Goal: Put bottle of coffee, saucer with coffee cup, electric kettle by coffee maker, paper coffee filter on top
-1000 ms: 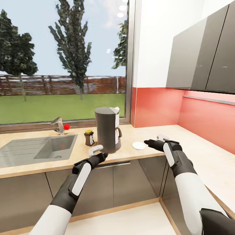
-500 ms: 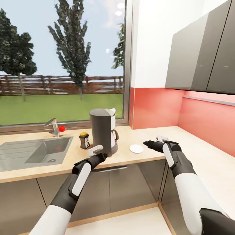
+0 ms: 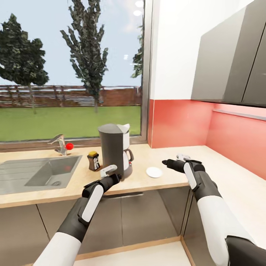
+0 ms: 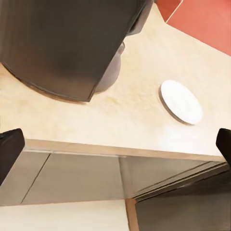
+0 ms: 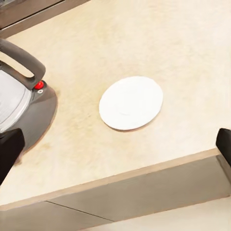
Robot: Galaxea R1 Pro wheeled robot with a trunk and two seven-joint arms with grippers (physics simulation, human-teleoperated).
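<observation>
Beige wood-look counter [image 3: 155, 181] is being shown running along the window wall and turning at the corner, with a steel sink [image 3: 37, 173] sunk into it on the left. On it the coffee maker [image 3: 112, 149] is standing upright, and a white paper filter [image 3: 126, 128] is being carried on its top. Just beside its left flank the bottle [image 3: 93, 161], brown with a yellow cap, is resting. On the other side, near but apart from the machine's base, the saucer [image 3: 154, 172] is lying flat and bare; in the right wrist view the saucer [image 5: 131, 102] is being seen close to the front edge, with no cup on it.

Both arms are being held out before the counter edge. The left gripper [image 3: 108, 170] is hovering in front of the coffee maker, its jaws spread wide and empty, as the dark tips at the frame sides of its wrist view suggest. The right gripper [image 3: 183, 157] is likewise being held wide and empty beside the saucer.

Judged from this layout, cup and kettle are remaining to be fetched. Risk is being carried mainly by the left arm: a forward sweep could knock the machine or shed the loose filter.
</observation>
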